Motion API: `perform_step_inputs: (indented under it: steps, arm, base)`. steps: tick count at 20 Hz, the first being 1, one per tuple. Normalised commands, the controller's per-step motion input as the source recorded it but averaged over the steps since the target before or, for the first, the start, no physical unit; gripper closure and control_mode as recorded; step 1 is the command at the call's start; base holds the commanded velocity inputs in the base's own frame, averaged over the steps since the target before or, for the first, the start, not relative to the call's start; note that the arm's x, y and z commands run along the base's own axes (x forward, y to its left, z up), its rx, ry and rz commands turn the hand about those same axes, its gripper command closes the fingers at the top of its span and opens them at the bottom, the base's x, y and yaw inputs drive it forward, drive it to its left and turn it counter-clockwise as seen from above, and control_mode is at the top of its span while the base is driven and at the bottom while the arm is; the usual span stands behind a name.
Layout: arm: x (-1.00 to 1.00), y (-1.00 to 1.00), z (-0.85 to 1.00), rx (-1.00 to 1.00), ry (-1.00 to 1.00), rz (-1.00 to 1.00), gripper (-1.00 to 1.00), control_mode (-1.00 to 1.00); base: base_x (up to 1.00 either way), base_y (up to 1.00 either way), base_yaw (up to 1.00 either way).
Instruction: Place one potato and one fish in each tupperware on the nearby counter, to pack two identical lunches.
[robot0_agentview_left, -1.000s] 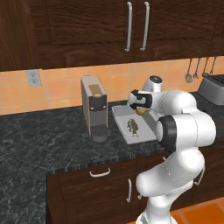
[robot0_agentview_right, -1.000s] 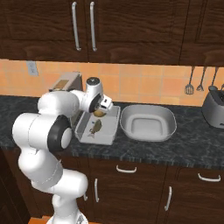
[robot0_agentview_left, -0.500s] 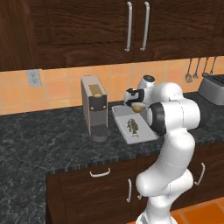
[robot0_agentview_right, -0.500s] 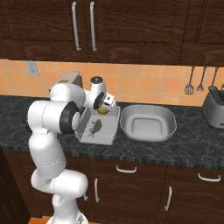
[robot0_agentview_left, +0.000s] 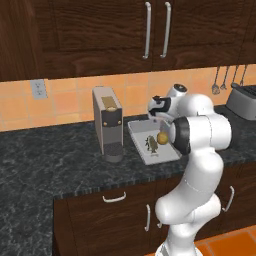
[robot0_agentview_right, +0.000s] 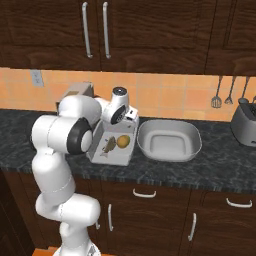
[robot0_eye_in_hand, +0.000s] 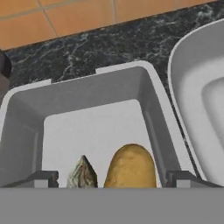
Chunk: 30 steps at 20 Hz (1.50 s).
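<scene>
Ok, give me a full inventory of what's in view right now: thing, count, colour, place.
deep tupperware: 1, pale grey, counter, holds one potato and one fish
potato: 1, tan
fish: 1, brownish
shallow tupperware: 1, pale grey, right of the deep one, nothing in it
coffee machine: 1, grey, left of the deep one
toaster: 1, silver, far right
utensils: hanging on tiled wall
counter: dark speckled
gripper: open, above deep tupperware

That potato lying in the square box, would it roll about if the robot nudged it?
Probably a little: the potato is a smooth rounded oval. The deep box walls and the fish beside it would likely stop it quickly. It looks firm, not floppy.
</scene>
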Motion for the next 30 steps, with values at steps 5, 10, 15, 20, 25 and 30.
perform_step_inputs:
  steps: [5,10,15,20,25,30]
  arm:
    - [-0.91,-0.06,0.42,0.01,-0.03,0.02,-1.00,-1.00]
    - [-1.00,0.00,0.09,0.04,0.02,0.00,-1.00,-1.00]
    - [-1.00,0.00,0.53,0.08,0.17,0.00,-1.00,-1.00]
    - [-1.00,0.00,0.63,0.00,0.11,0.01,-1.00,-1.00]
    - [-1.00,0.03,0.52,0.00,-0.07,0.00,-1.00,-1.00]
    - [-0.98,0.36,0.99,0.00,-0.12,0.00,-1.00,-1.00]
  base:
    - [0.00,0.00,0.00]
    - [0.00,0.00,0.00]
    - [0.00,0.00,0.00]
    - [0.00,0.00,0.00]
    - [0.00,0.00,0.00]
    - [0.00,0.00,0.00]
